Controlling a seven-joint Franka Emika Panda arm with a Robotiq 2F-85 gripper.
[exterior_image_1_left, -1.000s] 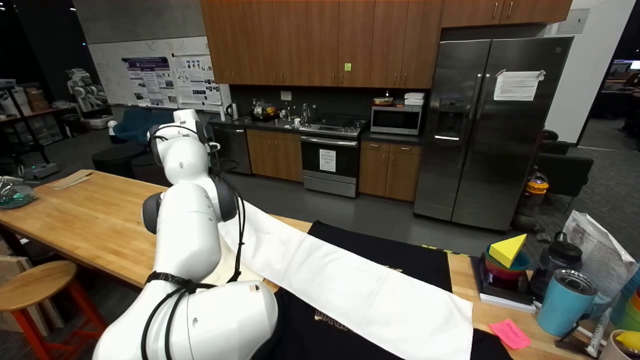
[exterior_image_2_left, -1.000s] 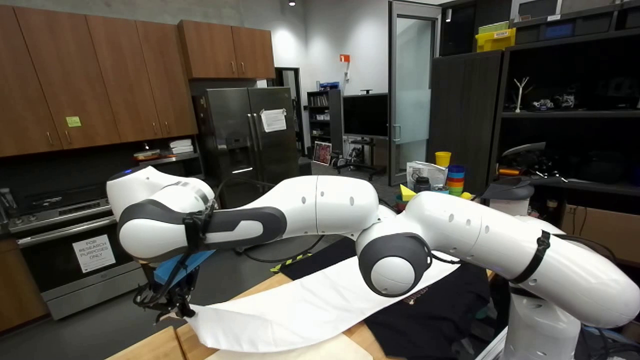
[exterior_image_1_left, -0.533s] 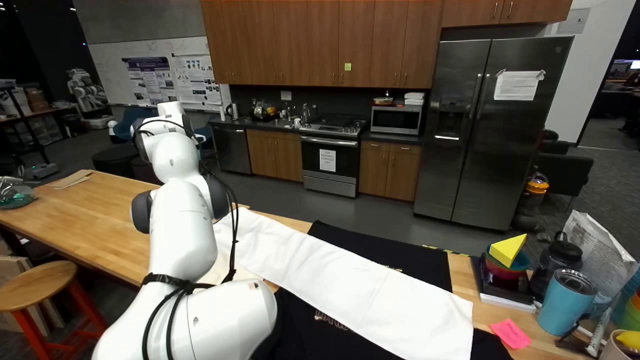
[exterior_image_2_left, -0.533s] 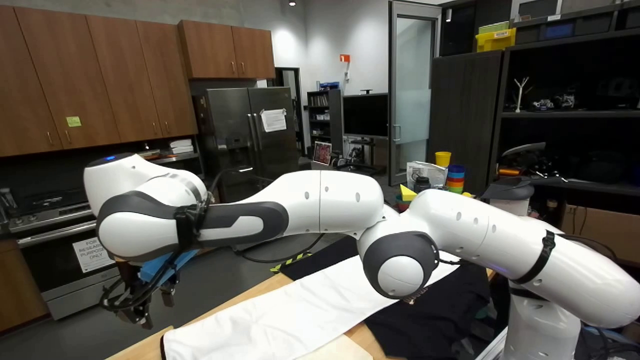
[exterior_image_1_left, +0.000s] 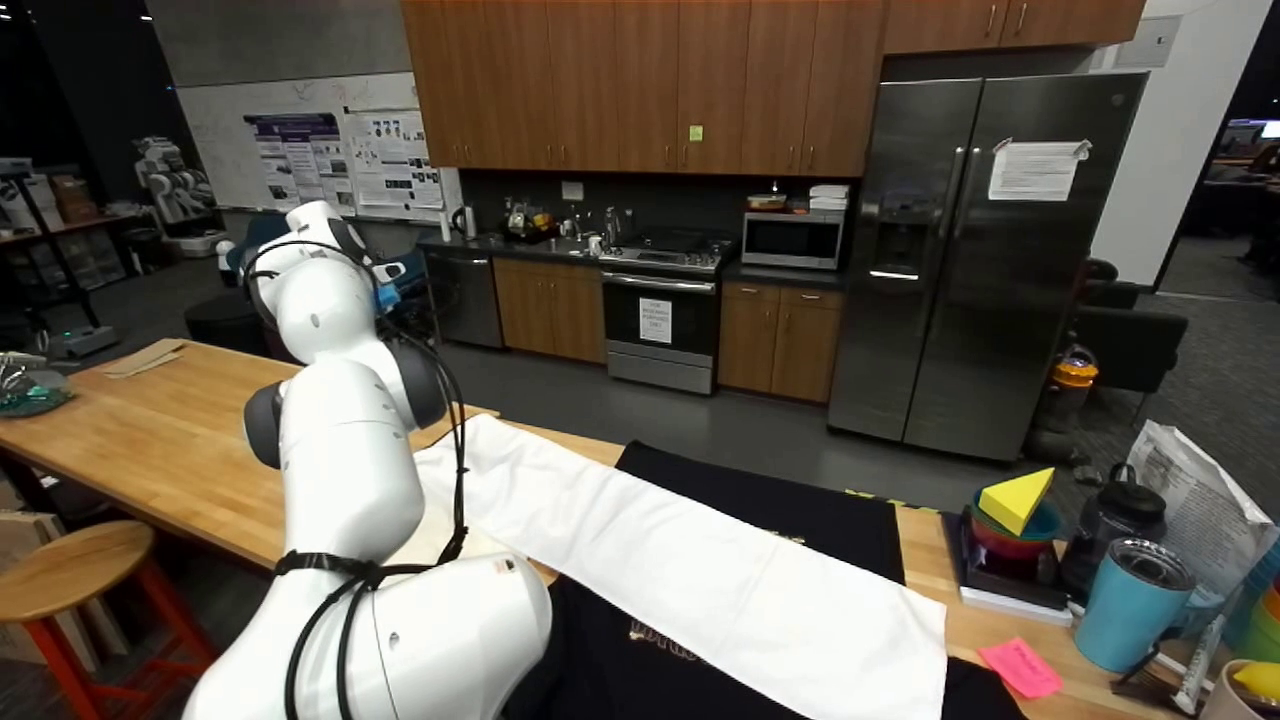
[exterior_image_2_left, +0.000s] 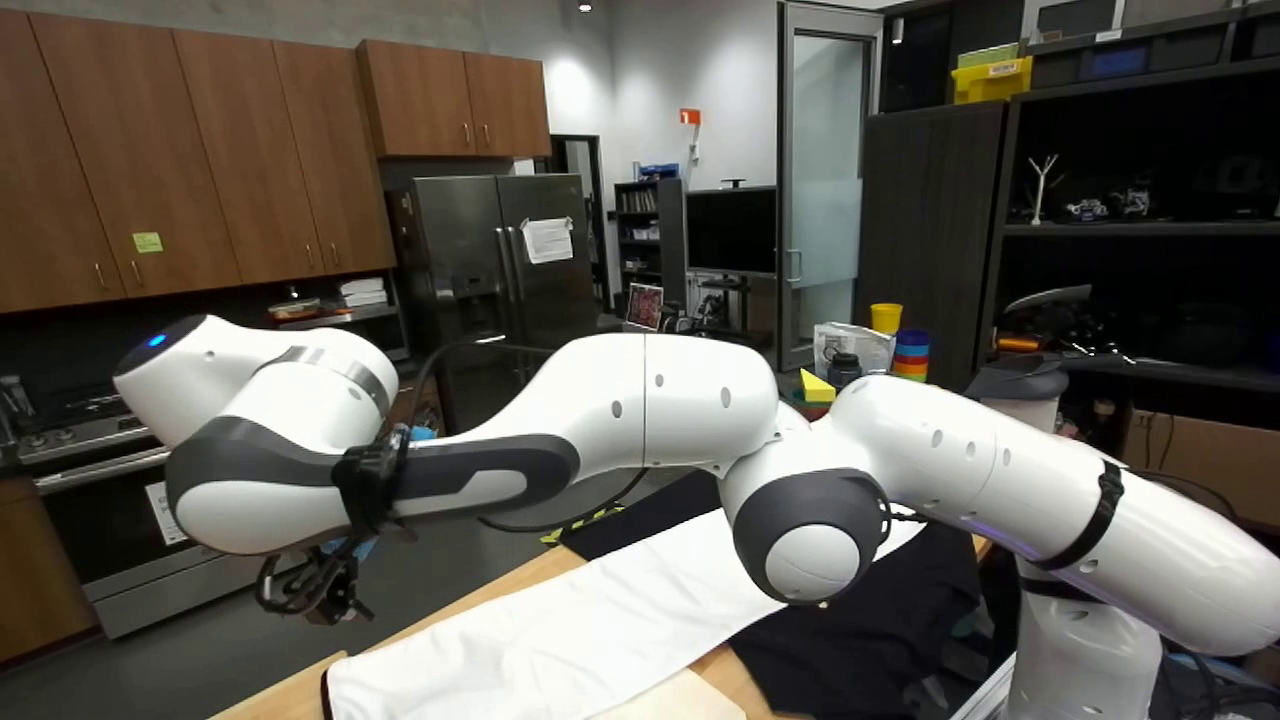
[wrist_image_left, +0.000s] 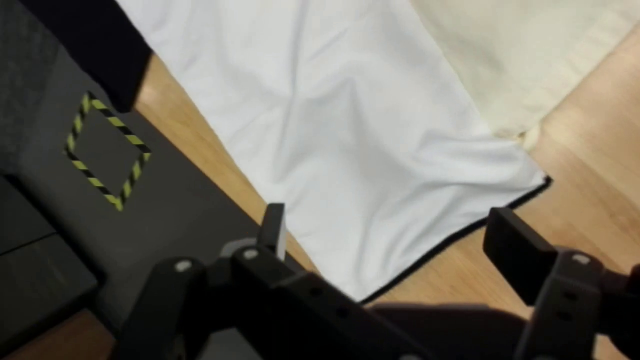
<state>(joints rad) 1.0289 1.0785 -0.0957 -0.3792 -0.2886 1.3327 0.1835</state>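
A long white cloth (wrist_image_left: 340, 125) lies across the wooden table (wrist_image_left: 600, 130), its near end edged by a black hem (wrist_image_left: 445, 242). In the wrist view my gripper (wrist_image_left: 389, 220) stands wide open over that end, with nothing held between its fingers. An exterior view shows the gripper (exterior_image_2_left: 325, 600) in the air, above and beyond the end of the white cloth (exterior_image_2_left: 560, 630). Small wrinkles cross the fabric close to the hem. Beneath the white cloth is a black cloth (exterior_image_1_left: 640, 650), and beside it a cream cloth (wrist_image_left: 520, 60). The arm hides the gripper in an exterior view.
A yellow wedge (exterior_image_1_left: 1015, 500) in stacked bowls, a blue tumbler (exterior_image_1_left: 1130, 605) and a dark bottle (exterior_image_1_left: 1110, 520) stand at the table's far end. A pink note (exterior_image_1_left: 1020, 667) lies close by. Yellow-black tape (wrist_image_left: 82, 120) marks the floor. A stool (exterior_image_1_left: 80, 570) stands beside the table.
The gripper was shut on the end of the white cloth, which hung raised. It has opened, the cloth has dropped flat onto the table, and the arm has moved outward with the wrist tilting.
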